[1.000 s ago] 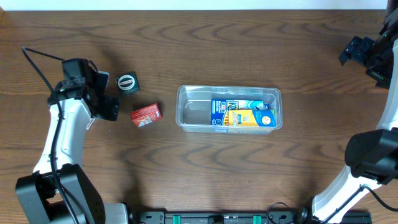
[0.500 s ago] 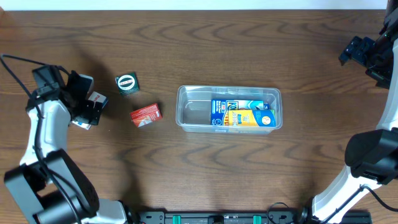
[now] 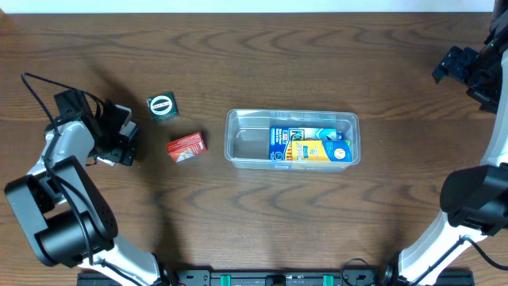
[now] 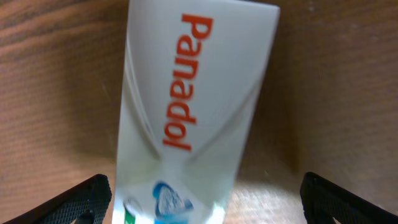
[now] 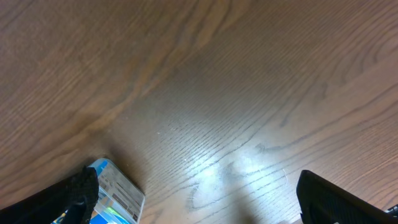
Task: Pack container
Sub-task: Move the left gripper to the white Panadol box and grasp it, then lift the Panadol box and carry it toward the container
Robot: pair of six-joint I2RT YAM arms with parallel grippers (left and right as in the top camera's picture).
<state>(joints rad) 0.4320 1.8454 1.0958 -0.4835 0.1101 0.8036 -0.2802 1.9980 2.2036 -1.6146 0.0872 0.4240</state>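
The clear plastic container (image 3: 238,135) stands mid-table and holds a blue box (image 3: 286,140) and a yellow box (image 3: 321,151). My left gripper (image 3: 119,137) is at the far left, low over the table. In the left wrist view a white Panadol box (image 4: 193,93) lies between its wide-open fingers (image 4: 214,202), with a gap on the right side. In the overhead view the gripper hides most of that box. My right gripper (image 3: 464,67) is open and empty at the back right, far from the container; its fingers (image 5: 205,199) frame bare table.
A red box (image 3: 186,146) lies left of the container. A green-and-black cube box (image 3: 161,106) sits behind it. A corner of a blue-and-white box (image 5: 115,193) shows at the lower left of the right wrist view. The table (image 3: 262,214) is brown wood.
My left arm has come down and now sits over the Panadol box. The right arm and the container have not moved.
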